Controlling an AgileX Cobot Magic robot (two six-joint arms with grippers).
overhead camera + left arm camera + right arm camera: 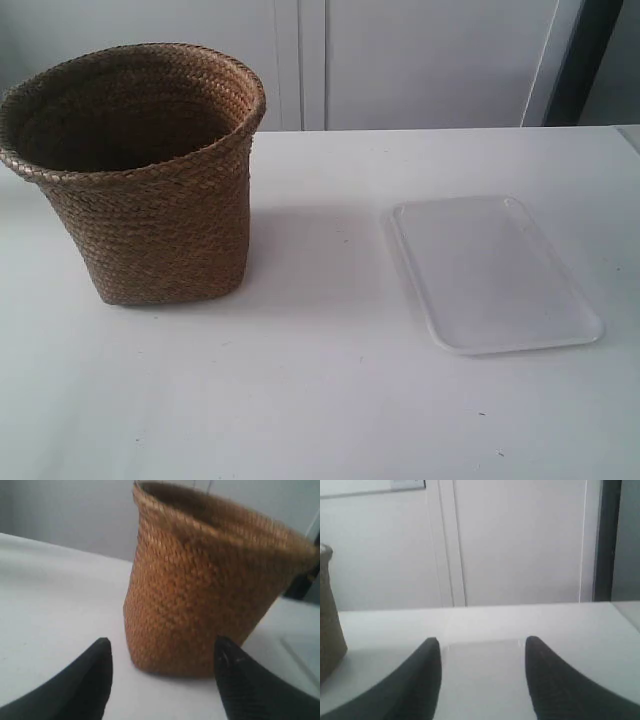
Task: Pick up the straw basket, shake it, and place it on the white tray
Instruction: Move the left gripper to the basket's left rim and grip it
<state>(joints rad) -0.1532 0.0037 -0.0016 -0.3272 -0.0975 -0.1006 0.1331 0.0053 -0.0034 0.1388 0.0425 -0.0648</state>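
The brown woven-straw basket [140, 180] stands upright on the white desk [320, 400], apart from the flat white rectangular tray [495, 270] — untouched. My left end effector [162, 642] faces the basket, spread wide, empty; my right end effector [482, 640] — likewise wide, empty.

A white tabletop [300, 400] fills the near scene. Beyond its far edge stand pale panels [430, 60] and, at far right, a dark upright strip [586, 60].

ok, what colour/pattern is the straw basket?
The straw basket is brown, tightly woven straw with a braided rim; clearest in the exterior view.
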